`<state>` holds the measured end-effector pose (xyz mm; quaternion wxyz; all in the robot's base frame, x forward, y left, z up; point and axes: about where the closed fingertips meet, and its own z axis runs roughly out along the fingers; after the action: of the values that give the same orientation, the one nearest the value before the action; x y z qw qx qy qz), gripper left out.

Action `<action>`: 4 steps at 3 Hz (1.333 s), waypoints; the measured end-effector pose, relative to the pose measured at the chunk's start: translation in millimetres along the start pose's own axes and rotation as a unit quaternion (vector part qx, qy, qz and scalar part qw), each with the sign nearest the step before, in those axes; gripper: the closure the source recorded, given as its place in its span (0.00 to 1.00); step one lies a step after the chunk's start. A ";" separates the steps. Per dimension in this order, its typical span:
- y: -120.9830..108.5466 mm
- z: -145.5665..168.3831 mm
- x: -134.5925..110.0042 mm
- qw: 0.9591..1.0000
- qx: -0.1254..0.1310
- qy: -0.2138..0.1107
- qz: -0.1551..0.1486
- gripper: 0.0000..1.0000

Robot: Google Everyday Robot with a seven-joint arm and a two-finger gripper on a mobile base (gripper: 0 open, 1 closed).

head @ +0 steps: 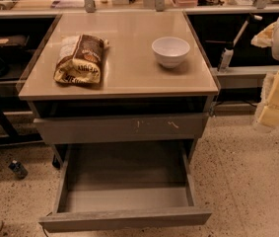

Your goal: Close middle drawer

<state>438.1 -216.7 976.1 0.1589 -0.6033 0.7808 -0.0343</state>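
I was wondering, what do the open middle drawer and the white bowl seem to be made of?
The middle drawer looks like matte grey wood-grain laminate or board, with faint streaks along its front. The bowl seems glazed ceramic or plastic: smooth white with a soft sheen. The hand hangs at the right edge, clear of both.

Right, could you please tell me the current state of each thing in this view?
middle drawer: pulled far out, tray empty.
scratched drawer front: pushed in.
bowl: upright on the tabletop, looks empty.
snack bag: lying crumpled on the tabletop.
gripper: at the right edge of view, beside the table, clear of the drawer.
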 end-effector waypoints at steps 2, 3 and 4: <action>0.0 0.0 0.0 1.000 0.000 0.000 0.000 0.19; 0.0 0.0 0.0 1.000 0.000 0.000 0.000 0.42; 0.0 0.0 0.0 1.000 0.000 0.000 0.000 0.65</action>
<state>438.1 -216.7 976.2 0.1590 -0.6033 0.7807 -0.0344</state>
